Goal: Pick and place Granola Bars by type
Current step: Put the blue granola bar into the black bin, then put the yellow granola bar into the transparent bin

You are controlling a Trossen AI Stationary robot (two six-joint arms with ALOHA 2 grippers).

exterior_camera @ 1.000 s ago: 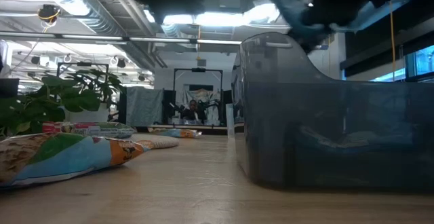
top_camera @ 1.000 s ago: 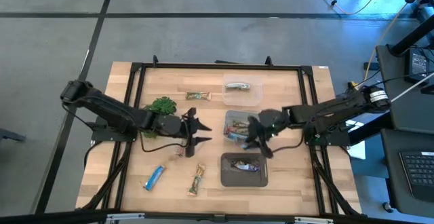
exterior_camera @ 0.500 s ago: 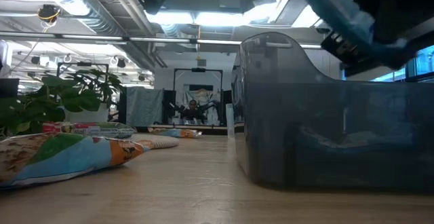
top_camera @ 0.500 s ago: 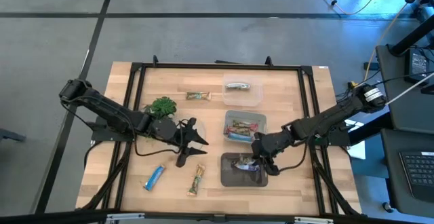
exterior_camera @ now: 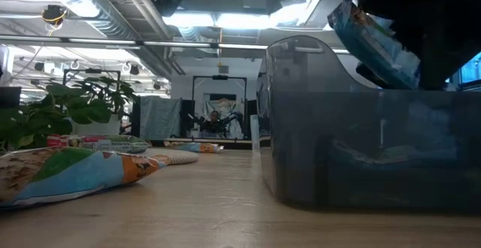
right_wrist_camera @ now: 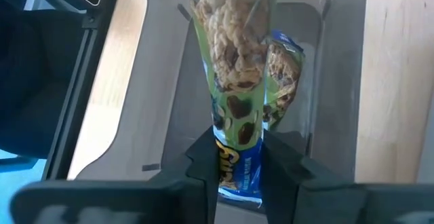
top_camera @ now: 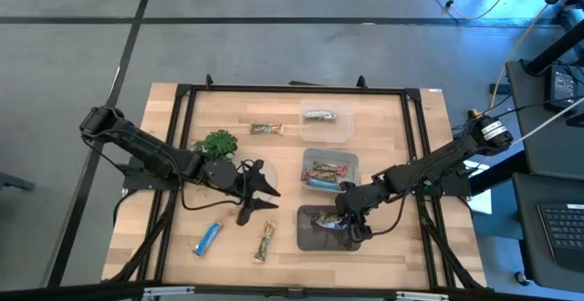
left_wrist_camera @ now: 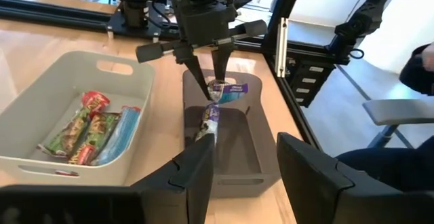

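My right gripper (top_camera: 345,219) is shut on a green and blue granola bar (right_wrist_camera: 234,81) over the dark grey near bin (top_camera: 307,237). That bin holds another bar (right_wrist_camera: 285,68). My left gripper (top_camera: 255,189) is open above the table's middle, left of the bins, and touches nothing. A blue bar (top_camera: 208,238) and a green-tan bar (top_camera: 265,243) lie flat near the near edge. Another bar (top_camera: 266,129) lies toward the far edge. The middle bin (top_camera: 349,158) holds several bars. The clear far bin (top_camera: 342,132) holds a dark-silver bar (top_camera: 319,116). My right gripper pinches the bar between its two fingers near its blue end (right_wrist_camera: 237,161). The fingers (left_wrist_camera: 195,71) come from above, pointing down. The bar sticks out from them, its free end tilted upward, over the grey bin. It does not touch the bin floor.
A leafy green plant sprig (top_camera: 219,143) lies left of my left gripper. The three bins stand in a row from far to near, right of the table's middle. A black frame (top_camera: 182,96) runs around the table. A person's sleeve (left_wrist_camera: 417,64) shows beyond the table.
My right gripper has carried the bar from over the middle bin toward the table's near edge and down, until it is over the dark grey bin. My left gripper has shifted a little toward the near edge and stayed open.
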